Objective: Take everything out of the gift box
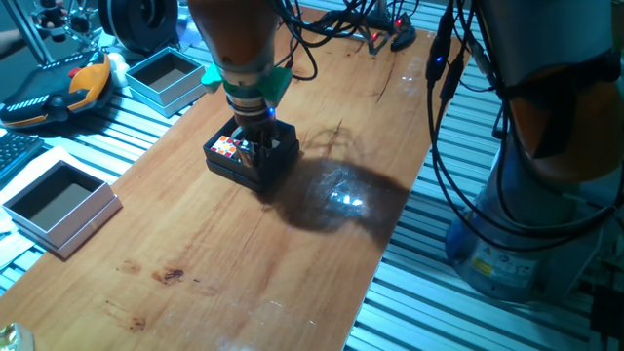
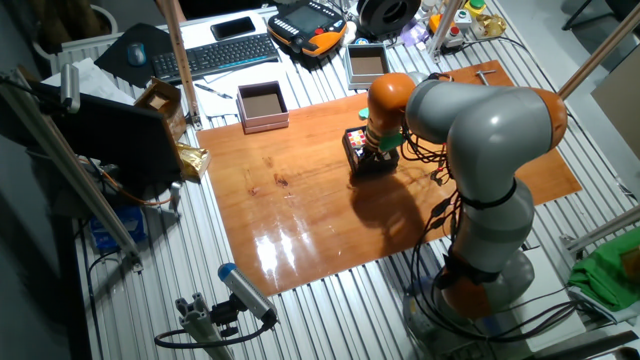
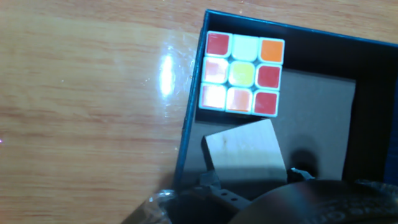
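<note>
Gift box (image 1: pixel 252 156), small, square, shallow and black, sits mid-table on the wooden top (image 1: pixel 292 244), the two-finger gripper (image 1: pixel 258 136) lowered into it; its fingers are spread. Inside lie a multicoloured puzzle cube (image 3: pixel 243 73) and a plain grey-beige block (image 3: pixel 244 152), near each other; a finger could catch the wall and drag the box.

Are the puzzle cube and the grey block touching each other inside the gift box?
Apart. The hand view shows a strip of brown box floor between the puzzle cube and the grey block inside the gift box.
</note>
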`<state>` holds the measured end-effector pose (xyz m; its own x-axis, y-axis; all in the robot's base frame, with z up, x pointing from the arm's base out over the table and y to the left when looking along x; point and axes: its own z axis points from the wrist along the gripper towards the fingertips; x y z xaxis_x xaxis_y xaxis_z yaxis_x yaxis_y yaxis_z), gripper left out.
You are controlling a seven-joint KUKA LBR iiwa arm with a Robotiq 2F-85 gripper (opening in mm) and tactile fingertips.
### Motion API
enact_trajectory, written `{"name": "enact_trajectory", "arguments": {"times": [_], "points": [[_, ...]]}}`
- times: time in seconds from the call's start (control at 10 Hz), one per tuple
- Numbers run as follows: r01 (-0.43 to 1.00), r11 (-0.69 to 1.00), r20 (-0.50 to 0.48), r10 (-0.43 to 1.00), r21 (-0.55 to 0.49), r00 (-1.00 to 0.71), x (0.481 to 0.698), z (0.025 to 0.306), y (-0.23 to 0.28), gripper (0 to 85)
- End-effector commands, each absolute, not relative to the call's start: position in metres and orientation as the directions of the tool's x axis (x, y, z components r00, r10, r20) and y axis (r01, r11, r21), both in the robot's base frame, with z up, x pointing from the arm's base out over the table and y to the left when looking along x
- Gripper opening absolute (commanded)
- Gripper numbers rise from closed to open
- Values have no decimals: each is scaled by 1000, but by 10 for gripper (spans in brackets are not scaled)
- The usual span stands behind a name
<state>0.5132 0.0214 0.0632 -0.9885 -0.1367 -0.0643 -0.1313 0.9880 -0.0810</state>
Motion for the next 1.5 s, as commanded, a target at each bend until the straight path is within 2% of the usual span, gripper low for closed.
{"name": "enact_trajectory", "arguments": {"times": [0.0, 0.3, 1.0, 1.4], "points": [[-132, 988, -67, -137, -81, -988, 513, 64, 22, 550], [-135, 985, -57, -141, -103, -988, 514, 70, 24, 537], [-75, 985, 26, -72, -156, -997, 501, 145, 33, 527], [21, 986, 41, 28, -167, -999, 490, 168, 64, 533]]}}
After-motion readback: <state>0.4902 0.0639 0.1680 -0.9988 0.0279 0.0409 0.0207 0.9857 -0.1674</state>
